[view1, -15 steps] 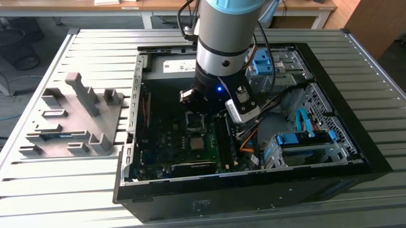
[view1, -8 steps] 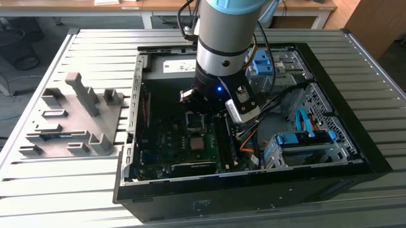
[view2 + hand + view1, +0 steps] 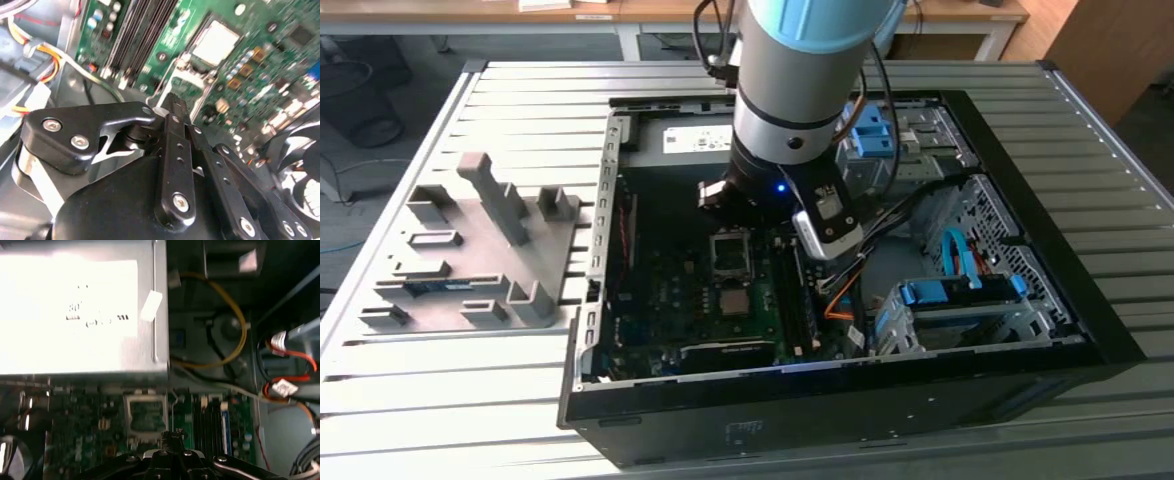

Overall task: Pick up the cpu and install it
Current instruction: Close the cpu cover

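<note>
The cpu (image 3: 738,302) lies flat on the green motherboard (image 3: 670,290), with its dull silver top facing up. In the second wrist view the cpu (image 3: 215,42) shows as a pale square between small components. Just beside it is a metal frame (image 3: 186,82) with green board visible inside. On the other side of the cpu and the frame run the long dark memory slots (image 3: 142,35).

The gripper (image 3: 171,102) is over the metal frame, near the cpu but apart from it. Its two fingers are closed against each other, and the cpu is not between them. Whether the fingertips touch the frame, I cannot tell. In the first wrist view the gripper (image 3: 173,436) points at the same frame, and behind the board stands the large grey power supply box (image 3: 75,315) with a white label. Yellow and red cables (image 3: 235,305) hang beside this box.

In the exterior view the arm (image 3: 787,90) comes down into the open PC case (image 3: 1067,300). A blue drive bracket (image 3: 954,292) sits in the case at the exterior view's right. A fan (image 3: 300,165) is near the board. The case rests on a slatted metal table (image 3: 440,400). At the exterior view's left, well apart from the gripper, lies a grey parts tray (image 3: 480,250).
</note>
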Controlling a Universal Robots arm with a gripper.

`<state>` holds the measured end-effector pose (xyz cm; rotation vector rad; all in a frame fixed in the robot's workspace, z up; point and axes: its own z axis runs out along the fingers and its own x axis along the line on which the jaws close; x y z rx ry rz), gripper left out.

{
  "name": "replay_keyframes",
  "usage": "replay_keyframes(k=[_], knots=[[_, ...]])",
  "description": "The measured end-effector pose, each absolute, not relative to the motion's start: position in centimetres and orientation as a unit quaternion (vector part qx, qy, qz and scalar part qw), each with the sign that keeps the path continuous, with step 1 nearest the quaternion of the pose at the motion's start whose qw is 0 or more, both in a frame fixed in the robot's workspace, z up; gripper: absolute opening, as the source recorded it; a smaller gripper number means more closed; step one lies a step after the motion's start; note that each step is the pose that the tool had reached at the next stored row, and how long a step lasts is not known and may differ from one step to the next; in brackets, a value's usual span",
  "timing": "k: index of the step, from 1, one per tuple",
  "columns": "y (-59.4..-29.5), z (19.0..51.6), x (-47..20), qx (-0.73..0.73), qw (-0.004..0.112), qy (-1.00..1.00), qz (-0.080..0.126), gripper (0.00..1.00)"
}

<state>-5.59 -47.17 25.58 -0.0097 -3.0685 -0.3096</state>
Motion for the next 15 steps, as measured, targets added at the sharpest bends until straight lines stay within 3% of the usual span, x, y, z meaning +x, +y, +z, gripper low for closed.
replay_keyframes(k=[4,15], knots=[[-47.24,25.58,-5.59,-0.002,0.029,-0.991,-0.133,0.10],[-47.24,25.58,-5.59,0.041,0.035,-0.989,-0.134,0.10]])
